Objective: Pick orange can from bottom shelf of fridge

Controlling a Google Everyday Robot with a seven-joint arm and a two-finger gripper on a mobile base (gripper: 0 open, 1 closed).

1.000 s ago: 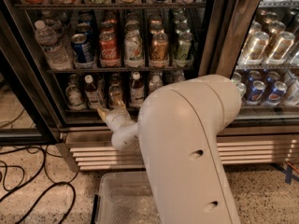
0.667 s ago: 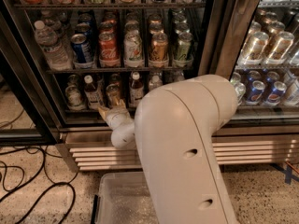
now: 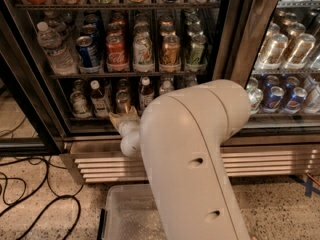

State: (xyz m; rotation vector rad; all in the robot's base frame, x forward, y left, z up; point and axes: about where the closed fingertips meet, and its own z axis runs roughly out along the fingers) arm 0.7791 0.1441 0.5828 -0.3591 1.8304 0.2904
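The orange can (image 3: 122, 99) stands on the bottom shelf (image 3: 88, 118) of the fridge (image 3: 241, 39), between small bottles. My gripper (image 3: 125, 117) reaches into the open fridge at bottom-shelf height, right in front of and just below the orange can. Whether it touches the can does not show. My large white arm (image 3: 192, 159) fills the middle of the camera view and hides the right part of the bottom shelf.
Small bottles (image 3: 98, 98) flank the can. The rack above holds blue, red, green and amber soda cans (image 3: 116, 51) and a water bottle (image 3: 54, 48). The louvred base grille (image 3: 272, 160) runs below. A clear bin (image 3: 122, 215) and black cables (image 3: 30, 186) lie on the floor.
My gripper has crept slightly deeper toward the orange can. The arm housing has shifted a little to the left.
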